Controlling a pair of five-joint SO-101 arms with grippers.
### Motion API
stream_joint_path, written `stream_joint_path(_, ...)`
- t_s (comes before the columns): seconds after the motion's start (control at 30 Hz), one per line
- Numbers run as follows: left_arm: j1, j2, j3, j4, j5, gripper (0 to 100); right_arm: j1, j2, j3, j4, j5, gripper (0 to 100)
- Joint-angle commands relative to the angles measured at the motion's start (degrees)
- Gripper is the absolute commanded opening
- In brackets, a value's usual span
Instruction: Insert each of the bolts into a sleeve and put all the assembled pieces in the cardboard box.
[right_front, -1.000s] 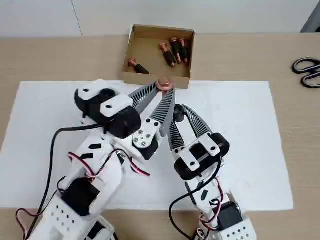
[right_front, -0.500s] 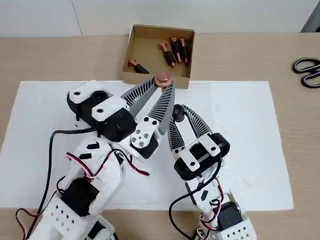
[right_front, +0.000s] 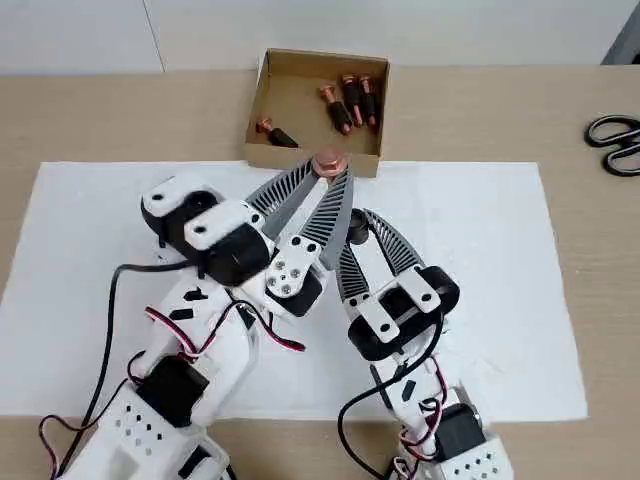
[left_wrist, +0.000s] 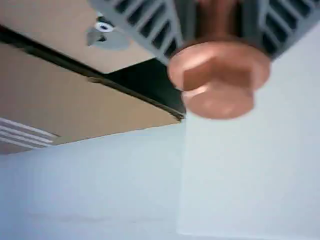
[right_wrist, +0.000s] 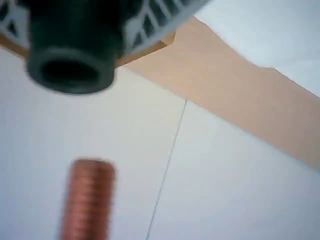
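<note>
1. One loose bolt (right_front: 328, 161), copper-coloured. The left gripper (right_front: 331, 176) is clamped on its shank with the head uppermost. It sits over the 12 o'clock edge of the paper, just short of the box's near wall.
2. One loose sleeve (right_front: 356, 232), black, pinched between the fingers of the right gripper (right_front: 358, 225). It is near the bolt, at about 5 o'clock from it. In the right wrist view its open bore and the bolt's threaded end are apart.
3. Four assembled pieces (right_front: 352, 98) lie in the one cardboard box (right_front: 315, 158). Three are side by side toward the box's 1 o'clock, and one is in its 7 o'clock corner.
4. The box stands at 12 o'clock on the table (right_front: 100, 110), against the far edge of the paper.
5. One sheet of white paper (right_front: 500, 260) lies under both arms. One pair of scissors (right_front: 612, 142) is at the table's 2 o'clock edge, well apart.
6. In the way: the box's near wall stands between the bolt and the box interior. A left gripper finger crosses the right gripper's inner finger and hides part of the sleeve.
</note>
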Motion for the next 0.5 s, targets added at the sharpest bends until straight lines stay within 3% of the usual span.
stream_joint_path(0.0,-0.09,-0.88,-0.22,-1.58,2.02,1,0.31,-1.10,-2.81,-1.01,-0.09,0.4)
stream_joint_path(0.23,0.09,-0.88,1.10,-2.02,2.02,1,0.40,-1.10,-2.81,-1.01,-0.09,0.4)
stream_joint_path(0.47,-0.09,-1.23,7.08,-9.32,2.02,1,0.48,-1.10,-2.81,-1.01,-0.09,0.4)
